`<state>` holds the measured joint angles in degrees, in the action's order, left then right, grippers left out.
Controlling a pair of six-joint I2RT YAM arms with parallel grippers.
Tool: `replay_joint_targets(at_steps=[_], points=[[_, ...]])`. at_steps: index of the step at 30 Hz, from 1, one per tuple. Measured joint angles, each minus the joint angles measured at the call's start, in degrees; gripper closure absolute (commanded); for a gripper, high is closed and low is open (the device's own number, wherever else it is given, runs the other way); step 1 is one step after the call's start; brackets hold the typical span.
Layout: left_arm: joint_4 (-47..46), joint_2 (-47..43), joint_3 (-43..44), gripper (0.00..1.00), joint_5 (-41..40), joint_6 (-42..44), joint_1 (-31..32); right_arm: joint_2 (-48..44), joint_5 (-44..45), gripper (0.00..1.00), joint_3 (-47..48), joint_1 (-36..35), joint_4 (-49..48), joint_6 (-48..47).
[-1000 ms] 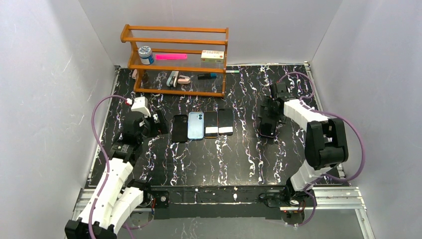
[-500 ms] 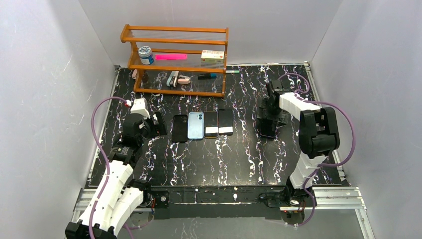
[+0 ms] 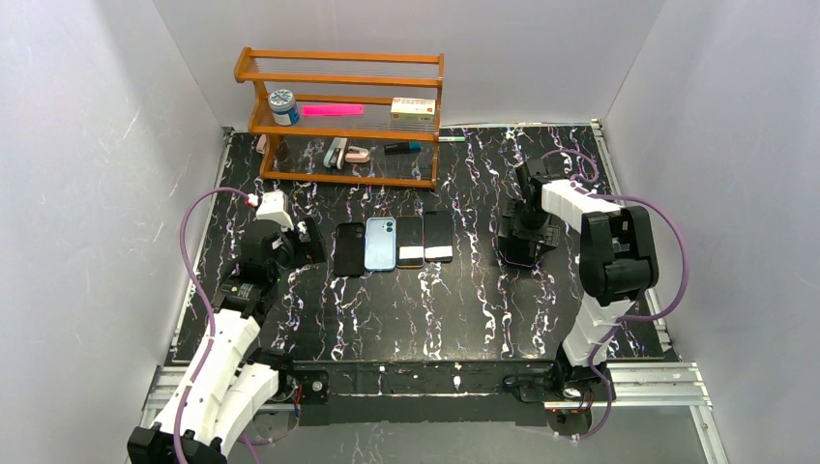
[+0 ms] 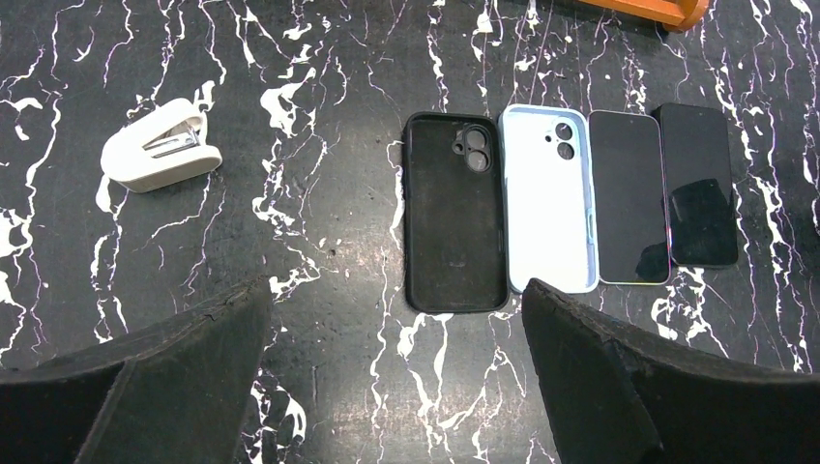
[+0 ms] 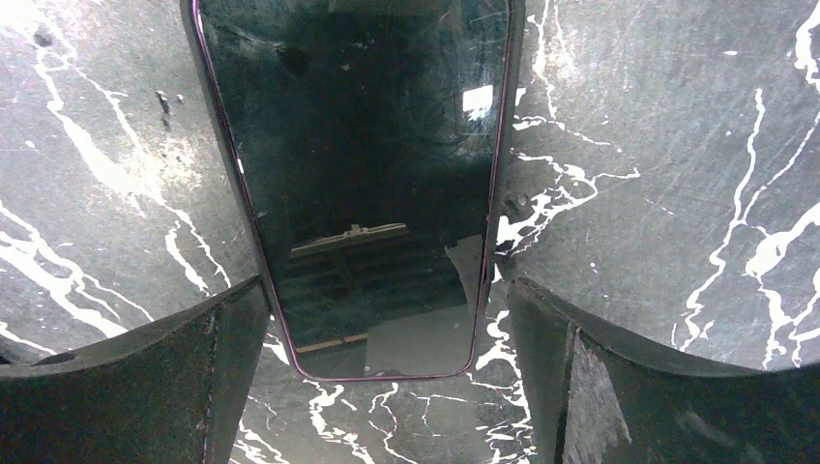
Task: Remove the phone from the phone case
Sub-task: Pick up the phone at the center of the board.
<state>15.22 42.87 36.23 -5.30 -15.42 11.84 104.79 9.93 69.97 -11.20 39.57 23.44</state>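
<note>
Table [image 3: 425, 309]: black marble; wooden shelf [image 3: 338, 116] at the far left.
Right gripper [image 5: 387, 319]: fingers spread wide, empty, straddling the near end of the phone below.
Left gripper [image 4: 392, 319]: wide, empty, well apart from it.
Phone [image 5: 353, 184]: flat, screen up, right side, long axis near-to-far.
Clutter: black case [image 4: 454, 217], blue case [image 4: 548, 198], two bare phones [image 4: 629, 198], all left; likely no obstruction.

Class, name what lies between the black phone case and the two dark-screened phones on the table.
A light blue phone case, lying flat beside the black phone case and the nearer phone. The left wrist view shows it clearly.
</note>
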Motion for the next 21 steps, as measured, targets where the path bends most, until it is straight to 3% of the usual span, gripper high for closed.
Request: replay_joint_targets(at_steps=[13,18,21], points=[[-0.8,0.0,-0.1,0.02,3.0,0.0,0.0,1.1,-1.8,0.16,-0.5,0.0,-1.6,-1.2],[-0.9,0.7,-0.1,0.02,6.4,-0.2,0.0,1.1,-2.2,0.36,-0.5,0.1,-1.6,-1.8],[0.5,1.7,0.0,0.02,9.1,-0.8,0.0,0.7,-2.3,0.61,-0.8,0.1,-1.9,-2.2]])
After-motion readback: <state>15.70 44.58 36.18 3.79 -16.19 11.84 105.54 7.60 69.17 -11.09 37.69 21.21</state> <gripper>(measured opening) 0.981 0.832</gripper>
